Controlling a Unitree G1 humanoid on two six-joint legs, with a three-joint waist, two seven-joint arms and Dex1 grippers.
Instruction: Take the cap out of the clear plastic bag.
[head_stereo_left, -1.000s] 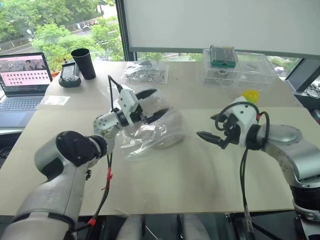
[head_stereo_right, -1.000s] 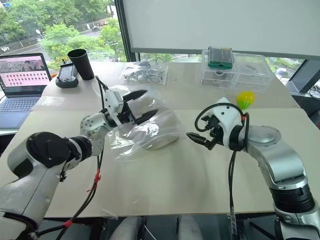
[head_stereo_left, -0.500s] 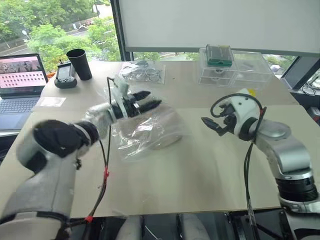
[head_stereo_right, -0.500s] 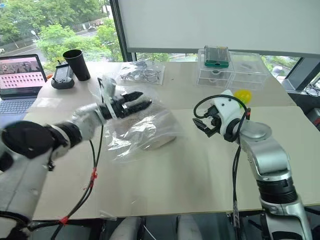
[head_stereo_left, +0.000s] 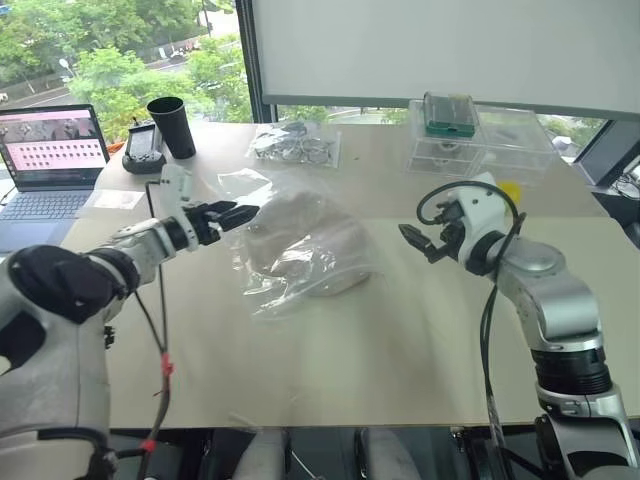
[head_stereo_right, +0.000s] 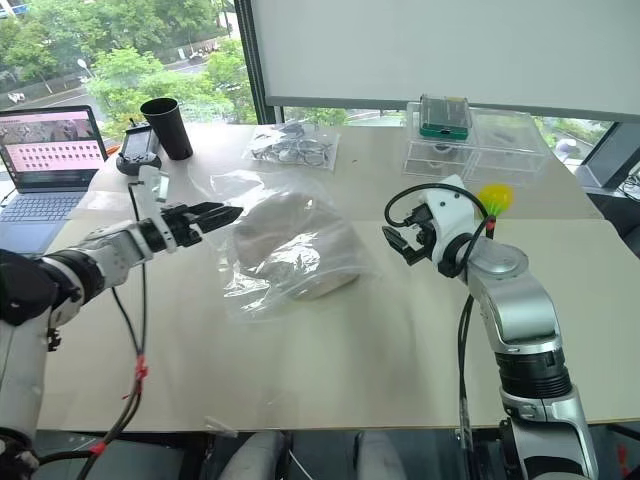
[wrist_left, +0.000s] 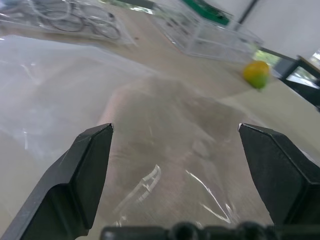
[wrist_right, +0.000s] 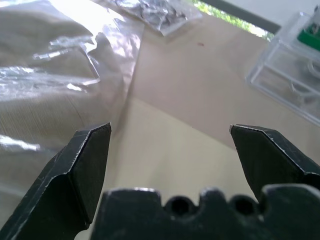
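Although both arms are near it, the cap (head_stereo_right: 290, 240) is completely inside the clear plastic bag (head_stereo_right: 262, 272), so the main part of the task is not yet done. The cap lies as a cream-beige mound on the table (head_stereo_right: 330, 370), and the wrinkled plastic covers it on all sides that I can see. I cannot tell where the mouth of the bag is.

The left gripper (head_stereo_right: 214, 214) is just beside the edge of the bag, pointing toward the cap, with its fingers wide apart and nothing between them. In the left wrist view the cap under the plastic lies directly in front of the two fingers, a little beyond their tips; whether a tip touches the plastic I cannot tell. The right gripper (head_stereo_right: 397, 241) is on the opposite side of the bag, clearly apart from it, also spread wide and empty, and the bag lies ahead of it to one side.

In my judgement almost everything is left: to hold the bag, to find its opening, to reach the cap and pull it out. Further from the grippers stand a smaller bag with wiry contents (head_stereo_right: 293, 147), a clear box (head_stereo_right: 475, 142) and a dark cup (head_stereo_right: 166, 127).
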